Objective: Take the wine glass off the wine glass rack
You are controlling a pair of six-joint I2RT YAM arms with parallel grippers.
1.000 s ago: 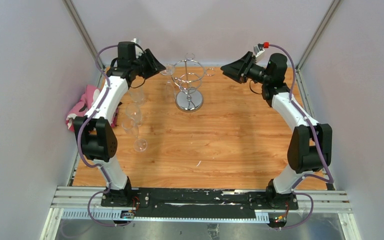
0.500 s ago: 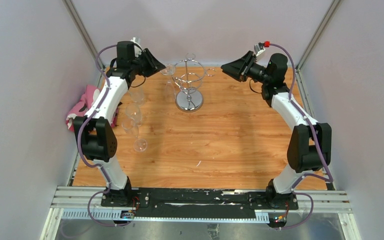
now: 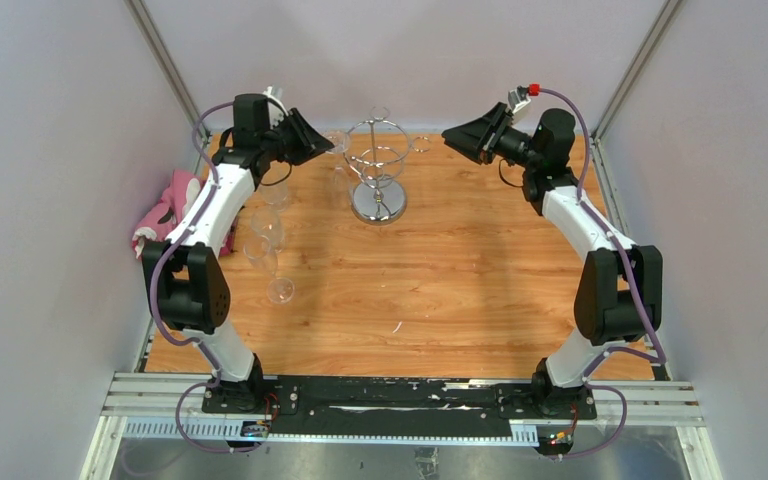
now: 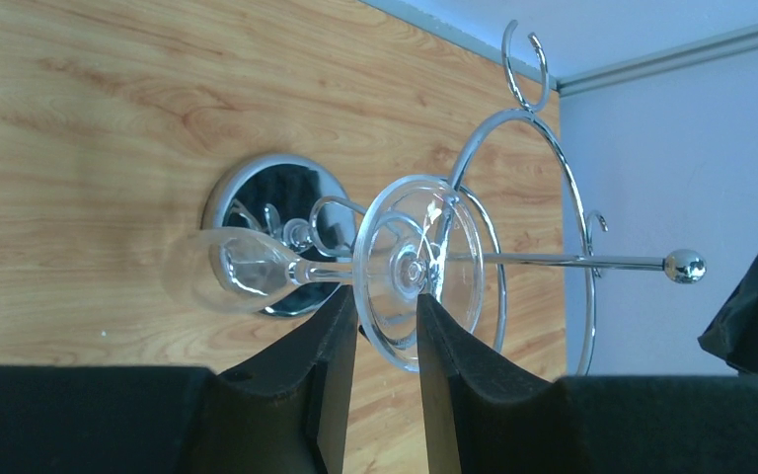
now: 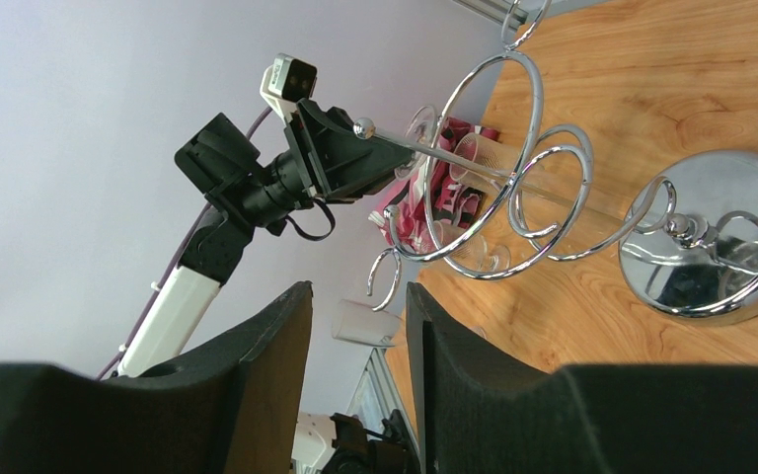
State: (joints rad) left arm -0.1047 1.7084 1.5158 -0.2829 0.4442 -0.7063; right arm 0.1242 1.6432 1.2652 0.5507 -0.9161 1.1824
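Sideways, left pincer [image 4: 387,304] level, part open near wine glass [image 4: 413,269]

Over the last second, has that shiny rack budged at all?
No. The wine glass rack has not moved: its round base sits on the same patch of the wooden table, just as far from the back edge.

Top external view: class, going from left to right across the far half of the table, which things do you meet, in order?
pink cloth → left end effector → wine glass rack → right end effector
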